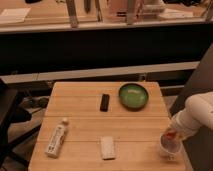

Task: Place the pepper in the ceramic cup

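Red-orange and rounded, the pepper (171, 133) shows as a small spot at the right edge of the table (85, 125), near the front corner; it looks too round and small to give a long axis or a pointing direction. It sits right at the tip of the white arm (197, 116), where the claw (172, 135) reaches down from the right, and it seems to be at the claw itself, though whether the claw is clamped on it or loose around it I cannot tell. Just below the pepper, touching or nearly so in this view, stands the ceramic cup (168, 146), pale and whitish, upright, with its thin rim facing up; the pepper appears at or just above that rim, on its far side. Farther back on the table, well apart from the cup, lies the wide green bowl (133, 95). Left of the bowl lies a small black oblong object (104, 102), its length running front to back. Near the front edge lies a white flat packet (107, 147), and toward the left a white bottle (57, 138) on its side, cap pointing to the back.
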`<state>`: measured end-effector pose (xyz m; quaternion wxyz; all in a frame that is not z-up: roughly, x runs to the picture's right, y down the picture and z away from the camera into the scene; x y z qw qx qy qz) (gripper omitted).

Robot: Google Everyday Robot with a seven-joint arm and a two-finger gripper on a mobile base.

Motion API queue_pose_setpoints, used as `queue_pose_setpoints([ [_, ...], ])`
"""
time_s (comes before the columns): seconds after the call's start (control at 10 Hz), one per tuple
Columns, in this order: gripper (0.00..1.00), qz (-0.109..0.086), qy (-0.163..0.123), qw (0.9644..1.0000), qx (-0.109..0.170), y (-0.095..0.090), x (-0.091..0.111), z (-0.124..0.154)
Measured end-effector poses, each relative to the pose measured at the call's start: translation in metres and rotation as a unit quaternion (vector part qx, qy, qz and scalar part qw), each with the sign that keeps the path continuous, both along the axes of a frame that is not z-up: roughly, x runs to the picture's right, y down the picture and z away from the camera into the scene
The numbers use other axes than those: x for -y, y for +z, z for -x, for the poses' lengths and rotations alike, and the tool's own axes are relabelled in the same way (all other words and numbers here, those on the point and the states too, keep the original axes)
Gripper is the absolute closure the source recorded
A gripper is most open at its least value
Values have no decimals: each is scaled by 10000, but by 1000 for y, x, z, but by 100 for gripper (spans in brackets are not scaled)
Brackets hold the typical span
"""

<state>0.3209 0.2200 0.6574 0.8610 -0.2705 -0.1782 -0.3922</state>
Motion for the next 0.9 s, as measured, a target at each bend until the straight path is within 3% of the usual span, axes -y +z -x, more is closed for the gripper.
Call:
queue_pose_setpoints([
  [0.6, 34, 162, 61, 9998, 60, -3, -19, -1],
  [0.7, 27, 175, 60, 9998, 67, -3, -21, -1],
  [0.9, 25, 182, 46, 9998, 73, -5, -22, 0],
])
